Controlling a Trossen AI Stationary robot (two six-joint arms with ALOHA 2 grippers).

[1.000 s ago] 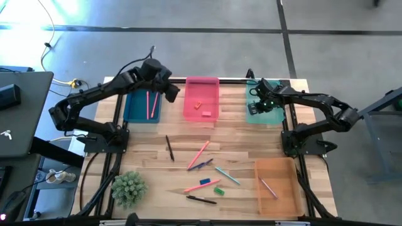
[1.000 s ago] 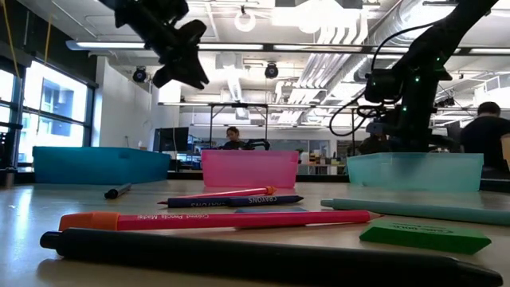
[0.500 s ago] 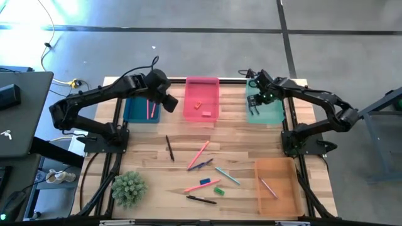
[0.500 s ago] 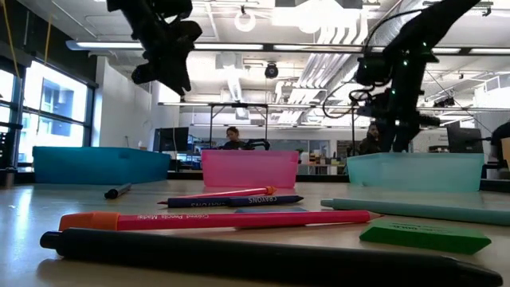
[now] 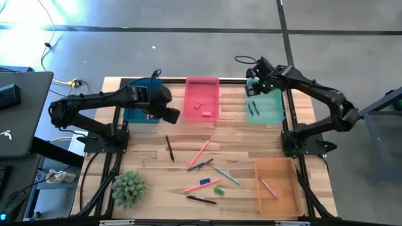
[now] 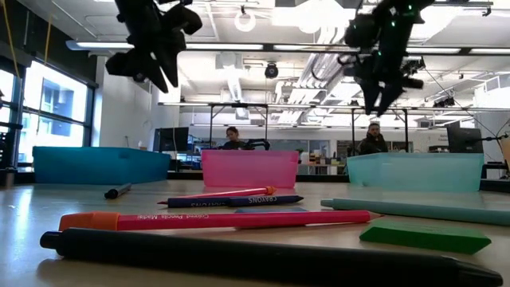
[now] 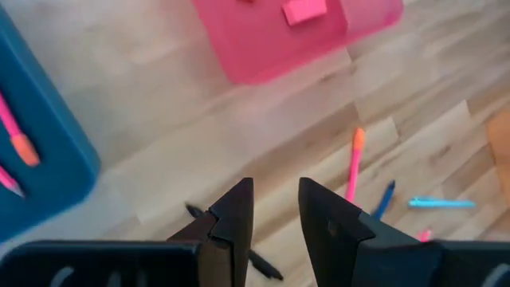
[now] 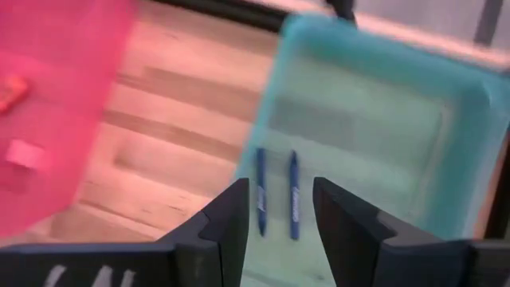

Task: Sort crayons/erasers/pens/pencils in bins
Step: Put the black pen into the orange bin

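Erasers (image 5: 205, 182) lie near-centre on the tabletop (image 5: 239, 138): light, blocky, rubbery; grip across short sides. Left pincer (image 5: 171, 115) and right pincer (image 5: 253, 88) both gape empty.

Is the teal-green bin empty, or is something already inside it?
Not empty: the teal-green bin holds two dark blue sticks lying side by side.

On the counter in the low view, a dark blue crayon (image 6: 239, 201) carries the printed word "CRAYONS." Small print also runs along a red-pink pencil (image 6: 215, 219) and a green eraser (image 6: 424, 236), too fine to read.
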